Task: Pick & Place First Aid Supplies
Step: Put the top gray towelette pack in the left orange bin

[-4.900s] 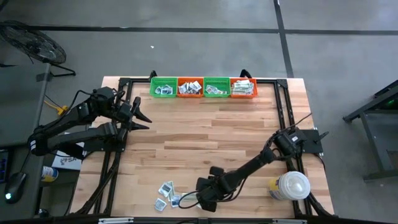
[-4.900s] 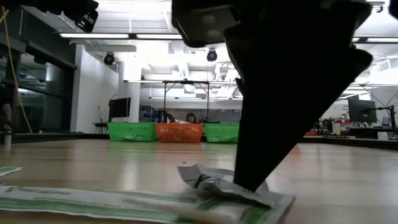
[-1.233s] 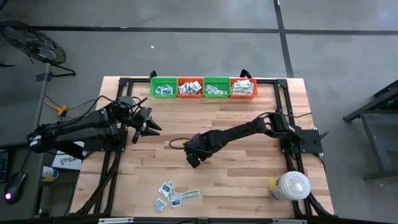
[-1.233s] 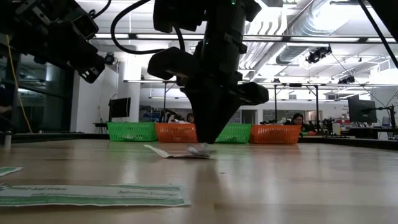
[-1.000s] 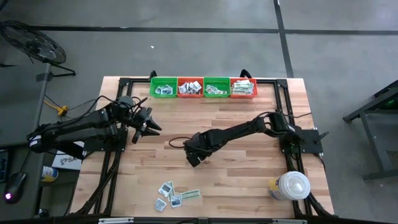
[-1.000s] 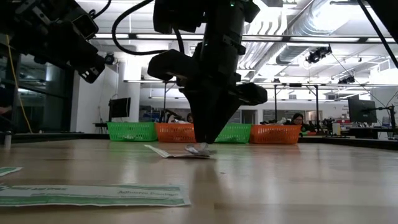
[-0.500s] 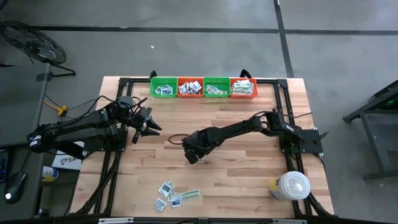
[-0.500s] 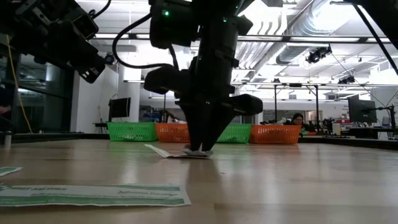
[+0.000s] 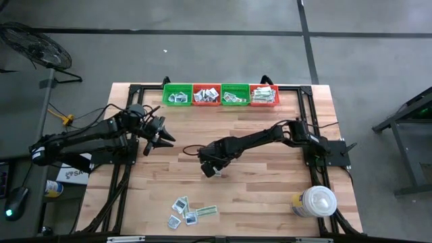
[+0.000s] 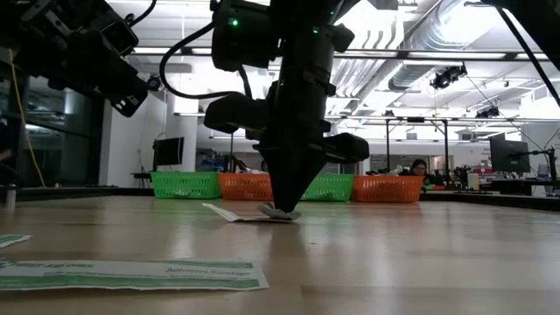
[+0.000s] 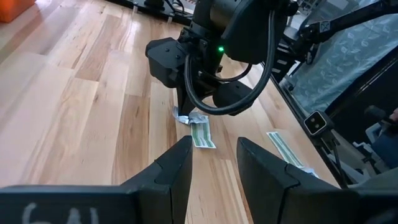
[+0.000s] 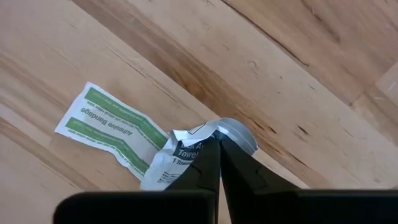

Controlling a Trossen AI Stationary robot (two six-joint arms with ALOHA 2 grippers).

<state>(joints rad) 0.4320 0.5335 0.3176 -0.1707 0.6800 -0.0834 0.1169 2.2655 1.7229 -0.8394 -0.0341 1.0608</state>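
Observation:
At the table's middle, my right gripper (image 9: 208,169) points straight down, shut on a crumpled white packet (image 12: 180,152) of the first aid supplies. A pale-green strip packet (image 12: 112,127) lies flat on the wood next to it, one end under the white packet. My left gripper (image 9: 162,138) hangs open above the table's left part with nothing between its fingers (image 11: 214,168). More of the supplies (image 9: 191,212) lie loose near the front edge. My right gripper pinches a raised, crumpled fold (image 12: 202,134) of the white packet between its two fingertips. The fingers come from above and point down. The packet's lower part (image 10: 280,213) rests on the table beside the green strip.
Green and orange baskets (image 9: 220,94) with packets in them stand in a row along the far edge. A big white round lidded container (image 9: 316,201) sits at the near right. Another green strip (image 10: 131,274) lies close to the front edge. Bare wood lies between the middle and the baskets.
My right gripper has moved from near the front edge to the table's middle and shut its fingertips on the white packet. The packet and the green strip stay on the table.

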